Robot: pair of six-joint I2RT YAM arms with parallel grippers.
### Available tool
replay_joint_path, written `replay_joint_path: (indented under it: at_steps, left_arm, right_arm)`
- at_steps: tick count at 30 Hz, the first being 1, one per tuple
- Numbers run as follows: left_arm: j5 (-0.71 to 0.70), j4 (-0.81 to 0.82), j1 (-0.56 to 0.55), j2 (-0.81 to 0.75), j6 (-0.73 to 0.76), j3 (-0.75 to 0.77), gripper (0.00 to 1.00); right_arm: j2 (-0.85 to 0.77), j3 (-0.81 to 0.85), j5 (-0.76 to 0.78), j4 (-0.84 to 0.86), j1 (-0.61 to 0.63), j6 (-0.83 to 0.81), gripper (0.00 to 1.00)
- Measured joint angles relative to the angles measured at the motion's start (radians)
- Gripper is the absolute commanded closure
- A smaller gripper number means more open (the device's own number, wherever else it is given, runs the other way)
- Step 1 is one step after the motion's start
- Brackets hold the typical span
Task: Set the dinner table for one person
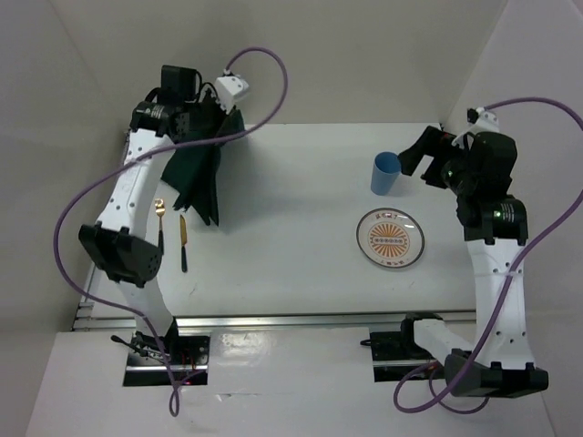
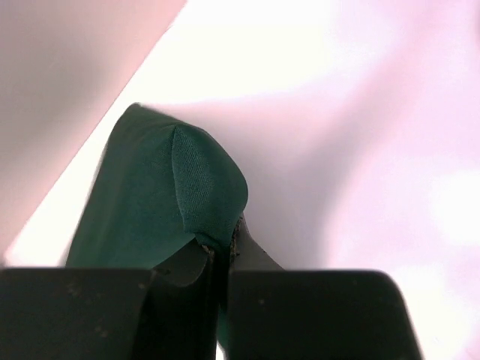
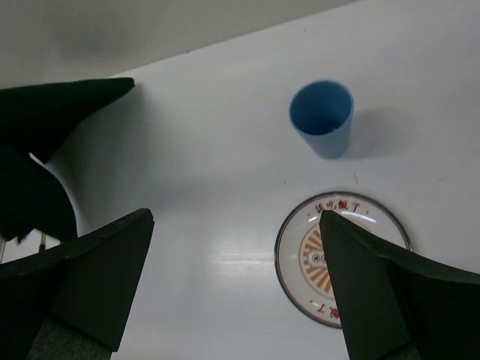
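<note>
table: white top, seen from the top view; clock directions are taken from its centre.
left gripper: clamped on a fold of the placemat, jaws pinched together, at 10 o'clock.
placemat: dark green, bunched and draped down from the grip; whether its lower edge touches the table cannot be told.
right gripper: jaws wide apart, nothing held, hovering at 2 o'clock just beside the cup.
cup: blue, upright, at 2 o'clock.
plate: at 3 o'clock, near the cup, apart from it.
spoon: at 9 o'clock, just beside the knife, both under the left arm.
step: placemat pickup is judged to be in hand; no item is yet laid as a setting.
progress: early, judged from the scattered items.
next move: the placemat is probably to be carried toward the centre and spread flat; a single pinch may leave it folded, so a second corner may need to be taken by the right gripper.
after that: plate onto the placemat, cutlery beside it, cup near it.
</note>
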Motion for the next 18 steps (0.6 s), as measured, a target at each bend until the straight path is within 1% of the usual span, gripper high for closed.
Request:
replay_joint_path:
  at_steps: [3, 5, 9, 11, 12, 14, 16, 17, 18]
  left_arm:
    - [0.095, -0.078, -0.083, -0.120, 0.074, -0.033, 1.00]
    - [0.119, -0.109, -0.101, -0.190, 0.104, -0.072, 1.00]
    - [0.092, -0.134, -0.100, -0.291, 0.127, -0.227, 1.00]
    - [0.064, -0.130, -0.099, -0.317, 0.128, -0.312, 1.00]
    - [0.050, -0.130, -0.099, -0.323, 0.127, -0.350, 1.00]
    - [0.026, -0.121, -0.101, -0.323, 0.114, -0.418, 1.00]
    - [-0.005, -0.112, -0.100, -0.322, 0.107, -0.470, 1.00]
    - [-0.022, -0.108, -0.100, -0.322, 0.100, -0.488, 1.00]
    - [-0.040, -0.103, -0.100, -0.321, 0.087, -0.500, 1.00]
  right_arm:
    - [0.077, 0.089, -0.021, 0.021, 0.000, -0.048, 0.00]
    - [0.117, 0.117, -0.047, 0.043, 0.000, -0.063, 0.00]
    - [0.218, 0.156, -0.130, 0.053, 0.005, -0.063, 0.00]
    - [0.280, 0.170, -0.142, 0.062, 0.042, -0.060, 0.00]
    - [0.308, 0.171, -0.131, 0.066, 0.082, -0.062, 0.00]
    - [0.373, 0.174, -0.092, 0.071, 0.225, -0.097, 0.00]
    - [0.442, 0.167, -0.033, 0.089, 0.431, -0.161, 0.00]
    - [0.470, 0.141, 0.006, 0.114, 0.542, -0.200, 0.00]
    - [0.488, 0.108, 0.042, 0.130, 0.623, -0.230, 0.00]
